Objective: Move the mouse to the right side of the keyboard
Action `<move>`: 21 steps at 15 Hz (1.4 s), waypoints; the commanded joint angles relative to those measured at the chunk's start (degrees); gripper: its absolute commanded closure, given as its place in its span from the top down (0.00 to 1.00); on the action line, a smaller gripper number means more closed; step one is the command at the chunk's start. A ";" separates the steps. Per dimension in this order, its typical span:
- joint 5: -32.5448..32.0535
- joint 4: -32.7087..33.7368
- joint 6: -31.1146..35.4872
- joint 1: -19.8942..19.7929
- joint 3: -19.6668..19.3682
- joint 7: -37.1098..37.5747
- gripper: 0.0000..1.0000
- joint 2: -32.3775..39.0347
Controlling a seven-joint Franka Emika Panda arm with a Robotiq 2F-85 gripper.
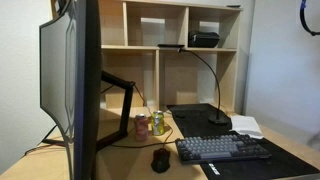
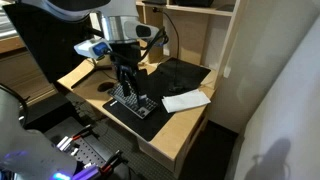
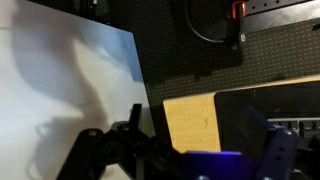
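Mouse (image 1: 160, 159): small, black, on table (image 1: 125, 160), just left of keyboard (image 1: 222, 148), not touching it. Claw (image 2: 125, 91): hangs over keyboard in an exterior view, spread wide, holding nothing.

In an exterior view, the mouse (image 1: 160, 160) lies just beside the keyboard (image 1: 222, 149), cans (image 1: 148, 124) behind.

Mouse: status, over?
Gripper open, empty, above desk. Mouse beside keyboard, on the cans' side, untouched. Keyboard itself lies across the route.
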 commanded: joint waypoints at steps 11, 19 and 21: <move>23.18 -5.62 7.72 20.67 11.62 5.01 1.00 -2.43; 35.18 -11.48 12.25 24.19 13.00 10.79 1.00 2.09; 45.01 -13.09 16.62 27.49 15.50 14.44 1.00 5.12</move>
